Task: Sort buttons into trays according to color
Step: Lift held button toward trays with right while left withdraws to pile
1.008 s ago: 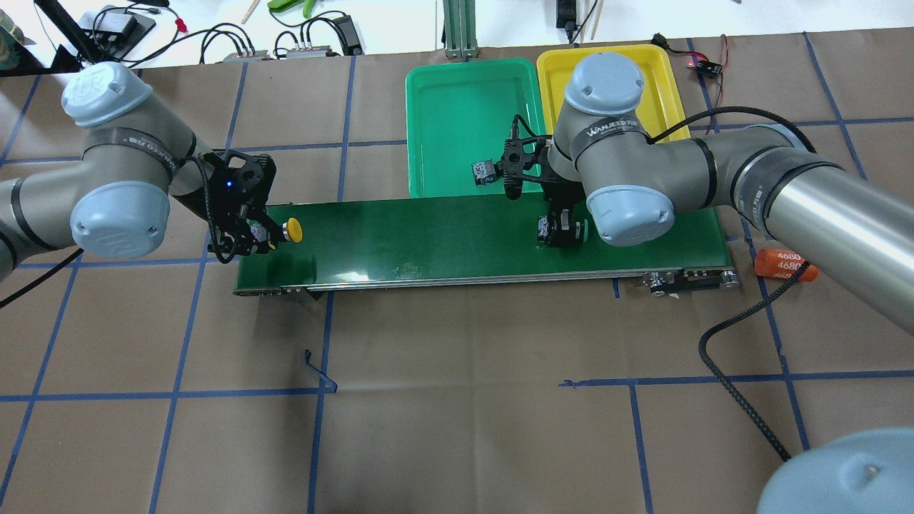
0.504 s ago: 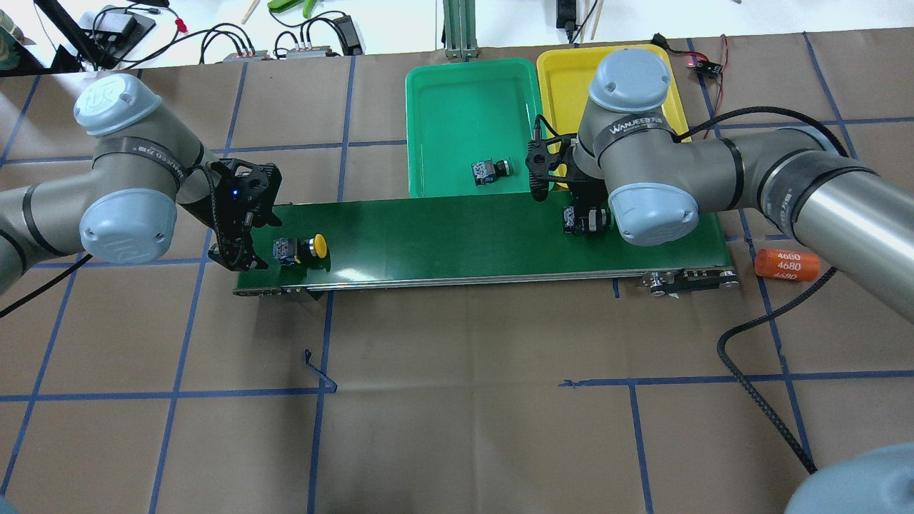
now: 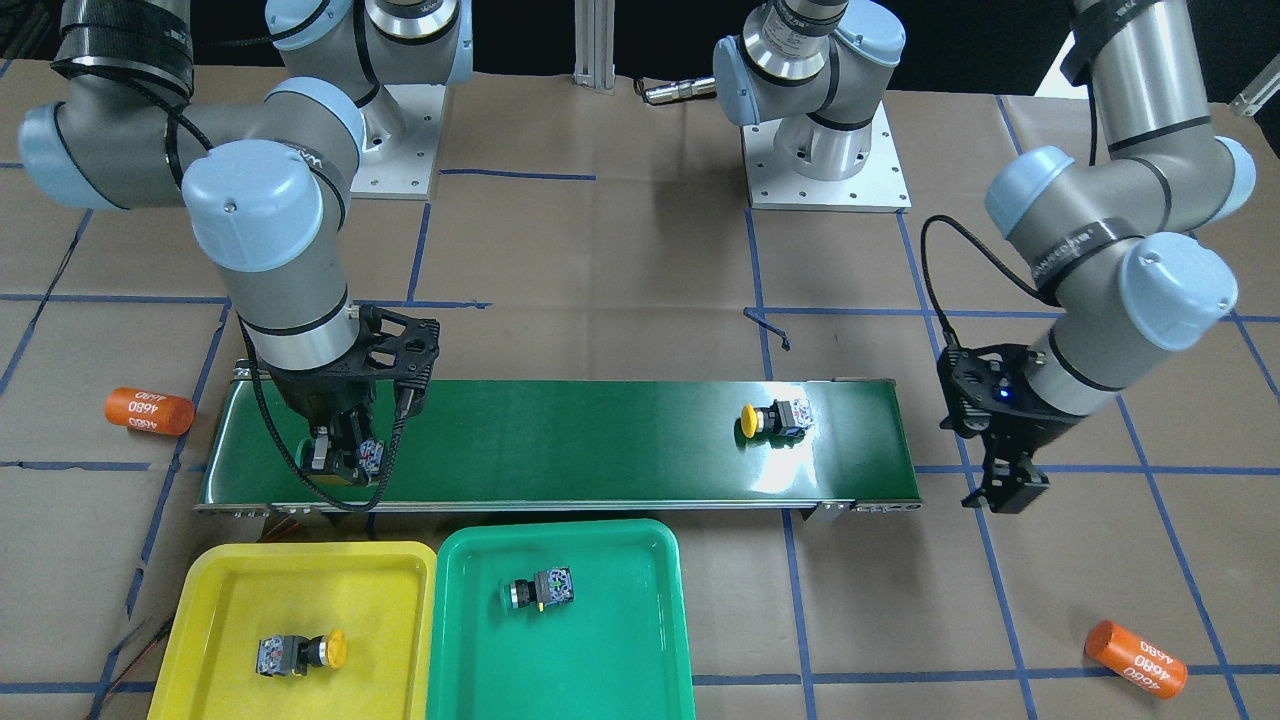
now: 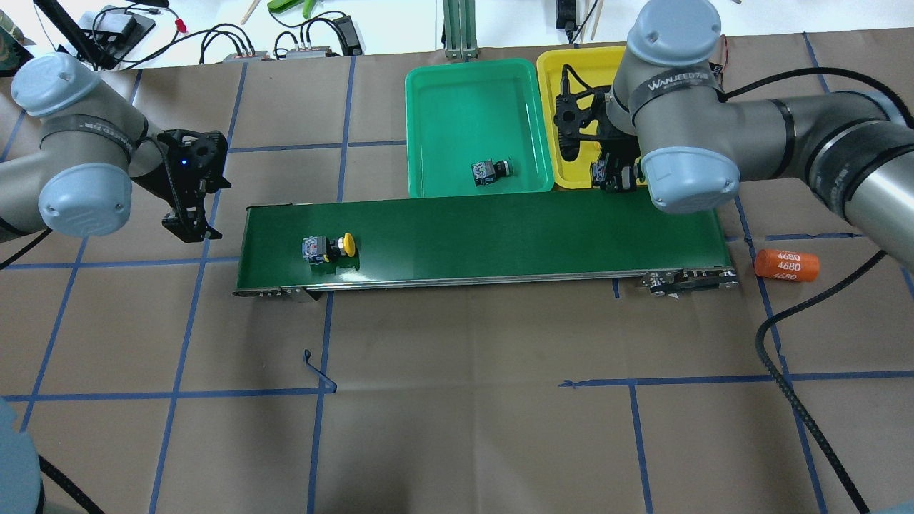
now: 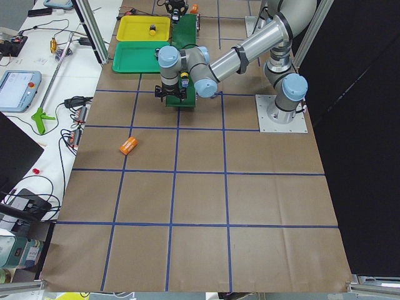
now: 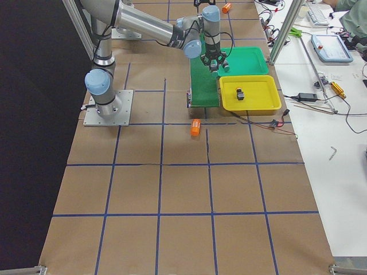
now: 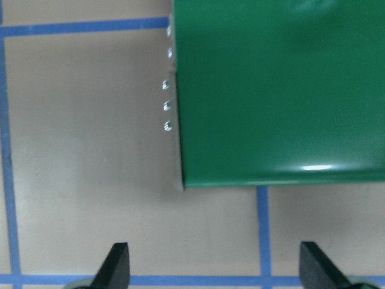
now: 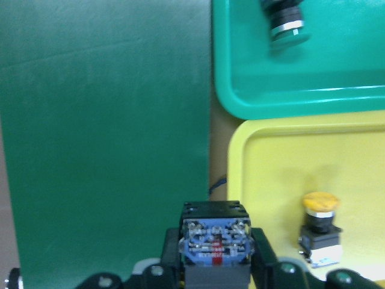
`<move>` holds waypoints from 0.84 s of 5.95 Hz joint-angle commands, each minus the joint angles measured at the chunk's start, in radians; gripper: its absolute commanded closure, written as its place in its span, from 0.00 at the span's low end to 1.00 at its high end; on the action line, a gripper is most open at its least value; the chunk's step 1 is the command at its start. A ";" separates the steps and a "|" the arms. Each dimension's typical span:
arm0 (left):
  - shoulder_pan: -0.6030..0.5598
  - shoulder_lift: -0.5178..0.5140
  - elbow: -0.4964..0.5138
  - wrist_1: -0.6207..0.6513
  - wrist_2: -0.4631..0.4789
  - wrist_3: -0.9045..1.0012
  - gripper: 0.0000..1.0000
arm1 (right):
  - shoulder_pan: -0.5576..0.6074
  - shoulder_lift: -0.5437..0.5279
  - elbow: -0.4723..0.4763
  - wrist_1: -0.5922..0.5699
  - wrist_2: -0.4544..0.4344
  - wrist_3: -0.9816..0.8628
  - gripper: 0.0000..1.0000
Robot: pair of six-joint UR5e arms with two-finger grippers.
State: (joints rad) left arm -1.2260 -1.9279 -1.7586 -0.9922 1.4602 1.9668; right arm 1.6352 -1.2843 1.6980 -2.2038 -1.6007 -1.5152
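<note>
Front view: the right tool [image 3: 340, 462] is pinching the held button [image 3: 366, 456] by its blocky body. The cap is hidden, so I cannot tell its colour. Just past the tool lies the yellow tray [image 3: 215, 590] with a yellow button [image 3: 300, 652] in it. Beside that, the green tray [image 3: 655, 610] holds a green button [image 3: 540, 592].

Overhead: the left tool [image 4: 191, 227] hangs off the end of the belt [image 4: 500, 228], with the loose button [image 4: 328, 248] on its side near it. It looks like light, stiff plastic with a slick domed cap, so grip the flat body sides.

Side views: too small to judge the tools. An orange cylinder [image 5: 128, 145] lies on the counter, well apart from both.

Left wrist: the fingers [image 7: 117, 265] are spread wide with nothing between them — the belt end is ahead.

Right wrist: the held button is clamped, terminals facing the camera. The yellow tray's rim is ahead, and the yellow button there could get bumped on a drop.
</note>
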 commanded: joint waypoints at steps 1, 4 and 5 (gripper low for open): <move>0.084 -0.212 0.213 0.015 0.002 0.227 0.03 | 0.071 0.159 -0.229 -0.017 0.051 0.000 0.91; 0.103 -0.351 0.472 -0.012 0.069 0.397 0.06 | 0.126 0.414 -0.420 -0.113 0.139 0.001 0.79; 0.103 -0.388 0.557 -0.066 0.071 0.403 0.06 | 0.126 0.433 -0.408 -0.113 0.163 0.001 0.10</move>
State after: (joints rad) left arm -1.1236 -2.2741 -1.2879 -1.0193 1.5166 2.3582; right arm 1.7594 -0.8850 1.2892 -2.3012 -1.4602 -1.5145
